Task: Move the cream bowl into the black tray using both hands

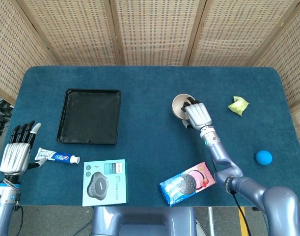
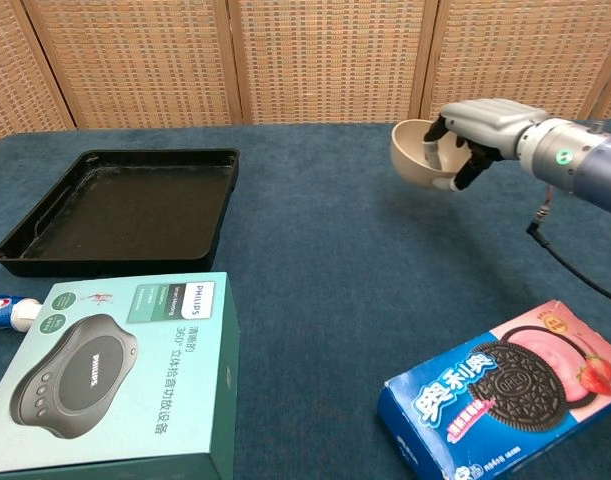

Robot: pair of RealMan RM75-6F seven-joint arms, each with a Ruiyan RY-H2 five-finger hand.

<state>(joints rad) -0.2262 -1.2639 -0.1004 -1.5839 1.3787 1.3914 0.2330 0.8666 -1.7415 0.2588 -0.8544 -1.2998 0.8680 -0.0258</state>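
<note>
The cream bowl [image 1: 179, 104] [image 2: 417, 150] is lifted off the table and tipped, its opening facing right and toward the camera in the chest view. My right hand [image 1: 198, 113] [image 2: 482, 128] grips it by the right rim, fingers curled over the edge into the bowl. The black tray [image 1: 69, 129] [image 2: 41, 245] lies empty at the left of the blue table. My left hand [image 1: 18, 150] hovers at the table's near left edge, fingers apart and holding nothing; the chest view does not show it.
A toothpaste tube [image 1: 57, 157] [image 2: 3, 309] lies beside my left hand. A teal Philips box [image 1: 104, 182] [image 2: 110, 375] and an Oreo pack [image 1: 187, 183] [image 2: 510, 400] sit at the front. A yellow-green crumpled object [image 1: 238, 105] and a blue ball [image 1: 263, 157] lie right.
</note>
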